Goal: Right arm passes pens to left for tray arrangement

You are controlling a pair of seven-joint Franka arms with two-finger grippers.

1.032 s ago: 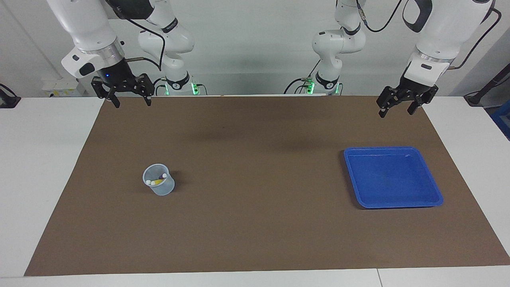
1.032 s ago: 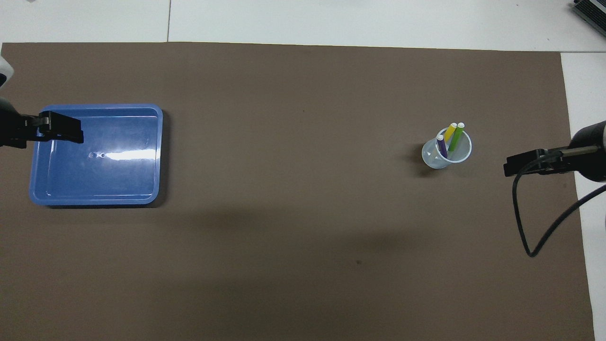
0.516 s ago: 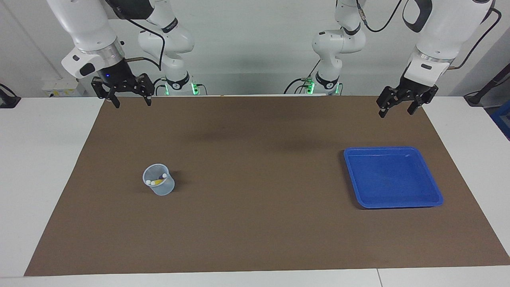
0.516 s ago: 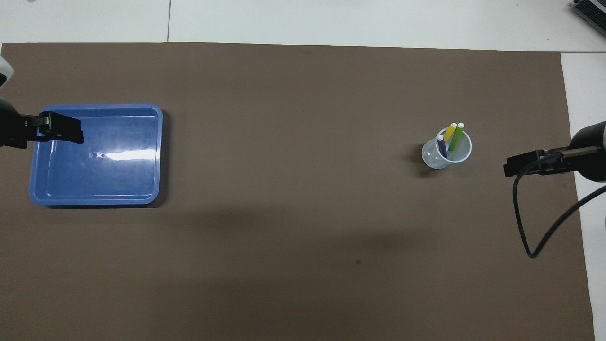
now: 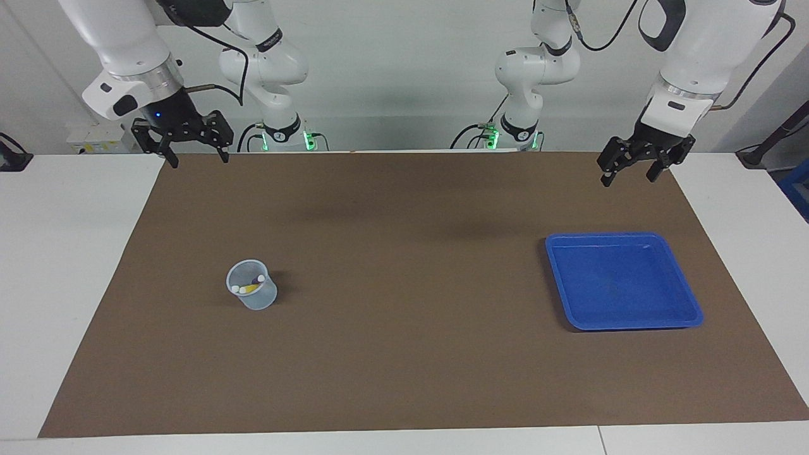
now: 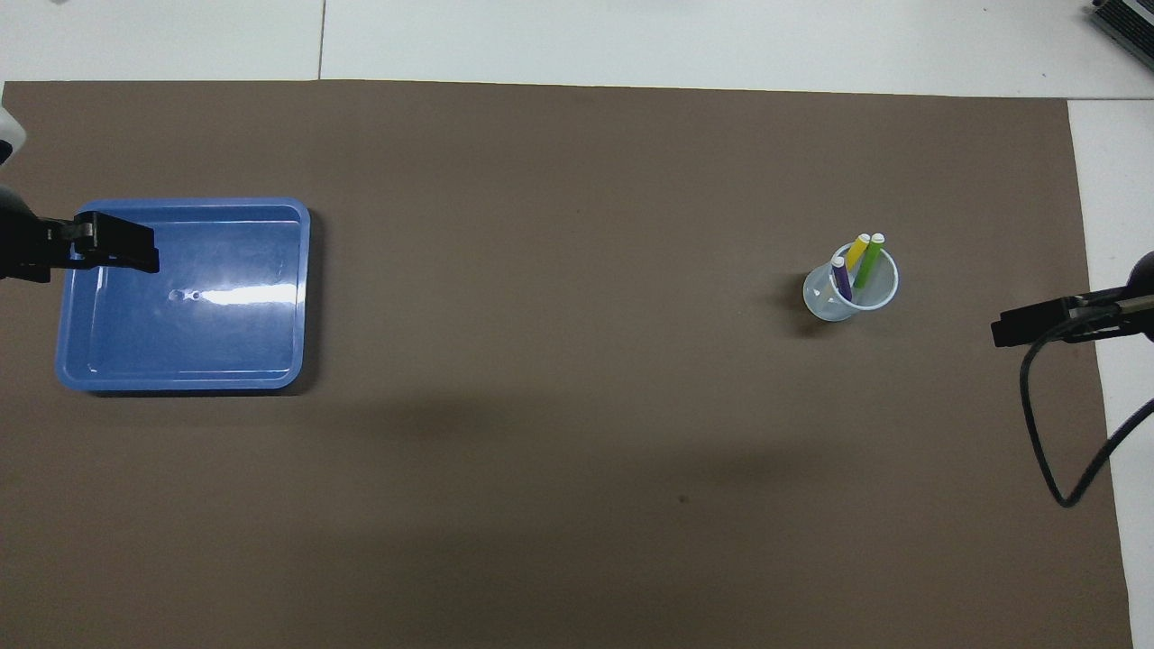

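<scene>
Pens, 3 slim markers with pale whitish ends, stand together in a small translucent bluish plastic cup [image 6: 850, 290]: the purple pen [image 6: 841, 278], the bright green pen [image 6: 869, 260] and the yellow pen [image 6: 857, 250], all leaning with their pale ends up above the rim. That cup sits upright on the brown paper mat [image 5: 404, 354] that covers most of the white table [image 5: 63, 253], toward the right arm's end and about midway across the mat's depth. A shallow rectangular bright-blue plastic tray [image 5: 692, 308] with rounded corners and a raised rim lies flat on the mat toward the left arm's end, well apart from the cup, with nothing in it. The right gripper [image 5: 195, 157] hangs in the air over the mat's side edge at the right arm's end, about midway along it, its 2 black fingers spread apart and holding nothing; it is well apart from the cup and the pens. The left gripper [image 5: 631, 176] hangs over the mat's side at the left arm's end, above the outer end of the tray, its fingers likewise spread and empty. In the overhead view a black cable [image 6: 1046, 451] loops down from the right arm.
</scene>
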